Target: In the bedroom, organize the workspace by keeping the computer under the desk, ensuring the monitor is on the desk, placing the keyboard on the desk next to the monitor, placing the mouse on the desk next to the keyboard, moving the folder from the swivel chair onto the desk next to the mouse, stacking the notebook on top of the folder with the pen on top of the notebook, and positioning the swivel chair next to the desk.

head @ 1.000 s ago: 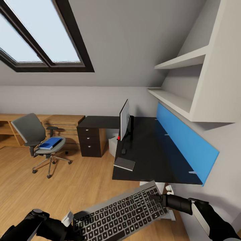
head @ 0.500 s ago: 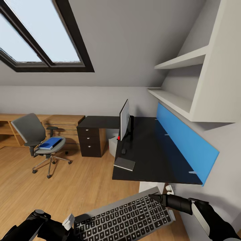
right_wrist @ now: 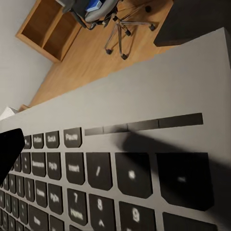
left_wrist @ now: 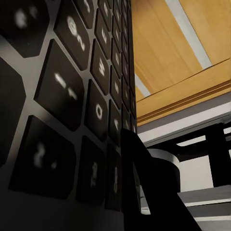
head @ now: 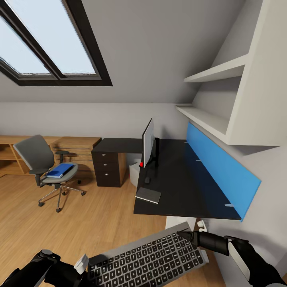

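I hold the keyboard point(head: 147, 259) low in front of me, its black keys up close in the left wrist view point(left_wrist: 62, 96) and the right wrist view point(right_wrist: 144, 144). My left gripper point(head: 84, 264) is shut on its left end and my right gripper point(head: 186, 236) on its far right corner. Ahead stands the black-topped desk point(head: 183, 187) with the monitor point(head: 148, 142), the mouse point(head: 147, 180) and the dark notebook point(head: 148, 195) on it. The light grey computer point(head: 133, 172) sits beneath it. Further left, the swivel chair point(head: 42, 167) carries the blue folder point(head: 59, 170). I cannot make out the pen.
A dark three-drawer unit point(head: 107, 168) stands under the desk's left wing, with a light-wood dresser point(head: 71, 145) behind the chair. A long blue wall panel point(head: 219, 167) and white shelves point(head: 209, 117) line the wall to the right. Open wood floor point(head: 87, 223) lies between me and the desk.
A second ago the keyboard's right side was higher; it has sunk a little and the left end stayed with my left gripper. My right gripper has barely moved. Nothing has shifted in the last half second.
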Tool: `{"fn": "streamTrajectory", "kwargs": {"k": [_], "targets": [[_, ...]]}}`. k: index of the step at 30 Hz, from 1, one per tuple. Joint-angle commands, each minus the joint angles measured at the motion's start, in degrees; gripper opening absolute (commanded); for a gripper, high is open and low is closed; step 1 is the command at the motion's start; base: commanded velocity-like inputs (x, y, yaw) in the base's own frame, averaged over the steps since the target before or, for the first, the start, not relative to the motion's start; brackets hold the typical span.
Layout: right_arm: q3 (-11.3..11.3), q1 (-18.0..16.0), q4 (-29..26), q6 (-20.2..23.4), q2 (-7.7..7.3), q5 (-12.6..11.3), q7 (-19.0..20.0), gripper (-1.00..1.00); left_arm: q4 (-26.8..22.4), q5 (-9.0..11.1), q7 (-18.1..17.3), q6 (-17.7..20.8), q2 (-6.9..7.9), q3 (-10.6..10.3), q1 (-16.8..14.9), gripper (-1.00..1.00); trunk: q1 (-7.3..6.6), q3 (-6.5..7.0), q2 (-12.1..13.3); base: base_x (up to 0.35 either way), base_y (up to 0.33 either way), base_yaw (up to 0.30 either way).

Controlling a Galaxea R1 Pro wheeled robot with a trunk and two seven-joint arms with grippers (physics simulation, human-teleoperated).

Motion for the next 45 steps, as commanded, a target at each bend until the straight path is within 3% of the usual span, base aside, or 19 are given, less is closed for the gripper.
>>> {"fn": "streamTrajectory", "kwargs": {"k": [1, 21, 22, 45], "targets": [[0.20, -0.02, 0.00, 0.47, -0.06, -0.56, -0.09, 1.00, -0.02, 0.21, -0.11, 0.54, 0.07, -0.29, -0.03, -1.00, 0.02, -0.03, -0.05, 0.000, 0.000, 0.000], [0.21, 0.00, 0.03, 0.50, -0.06, -0.56, -0.09, 1.00, -0.04, 0.30, -0.11, 0.54, 0.07, -0.10, -0.03, -1.00, 0.02, -0.03, -0.05, 0.000, 0.000, 0.000], [0.21, 0.00, 0.04, 0.51, -0.06, -0.56, -0.09, -1.00, -0.05, 0.30, -0.11, 0.54, 0.07, -0.10, -0.03, -1.00, 0.02, -0.03, -0.05, 0.000, 0.000, 0.000], [0.21, -0.02, 0.08, 0.56, -0.15, -0.50, -0.09, -1.00, -0.09, 0.30, -0.11, 0.60, 0.07, -0.02, -0.03, -1.00, 0.02, -0.03, -0.05, 0.000, 0.000, 0.000]]}}
